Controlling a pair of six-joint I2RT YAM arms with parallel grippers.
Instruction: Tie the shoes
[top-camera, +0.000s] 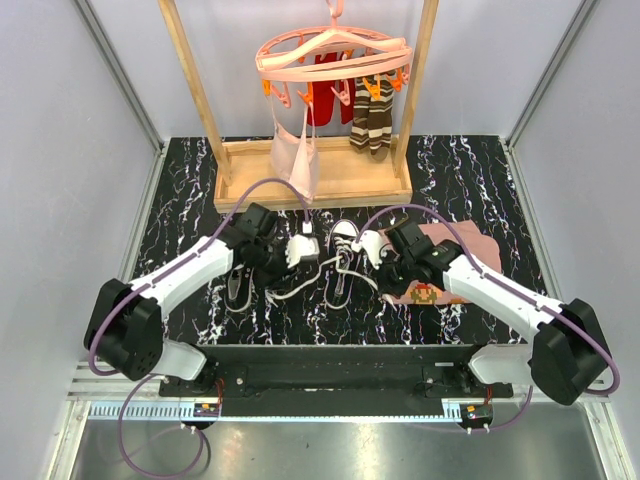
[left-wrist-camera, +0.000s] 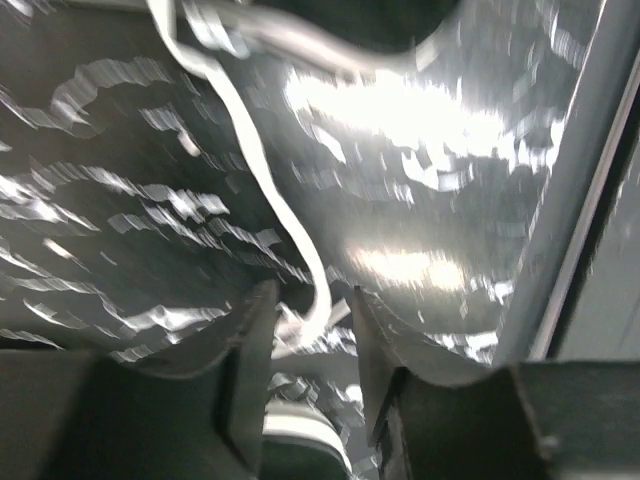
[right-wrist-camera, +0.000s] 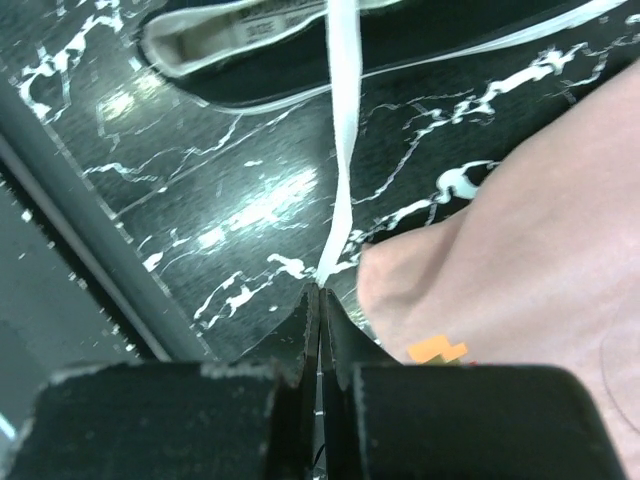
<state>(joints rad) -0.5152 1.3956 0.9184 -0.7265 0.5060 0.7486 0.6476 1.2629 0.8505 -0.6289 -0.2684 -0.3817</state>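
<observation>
Two small dark sneakers with white toe caps, one on the left (top-camera: 303, 247) and one on the right (top-camera: 345, 232), sit mid-table with long white laces (top-camera: 300, 285) trailing toward me. My left gripper (top-camera: 283, 256) is beside the left shoe. In the blurred left wrist view it (left-wrist-camera: 312, 296) is open, with a white lace (left-wrist-camera: 262, 170) running down between its fingers (left-wrist-camera: 252, 350). My right gripper (top-camera: 378, 258) is just right of the right shoe. In the right wrist view it (right-wrist-camera: 320, 290) is shut on a white lace (right-wrist-camera: 343, 130) stretched taut to a shoe (right-wrist-camera: 240, 40).
A pink cloth with a pixel figure (top-camera: 440, 270) lies under my right arm and also shows in the right wrist view (right-wrist-camera: 520, 230). A wooden rack (top-camera: 310, 180) stands behind the shoes, with a pink hanger carrying striped socks (top-camera: 372, 120) and a pale garment (top-camera: 295, 155).
</observation>
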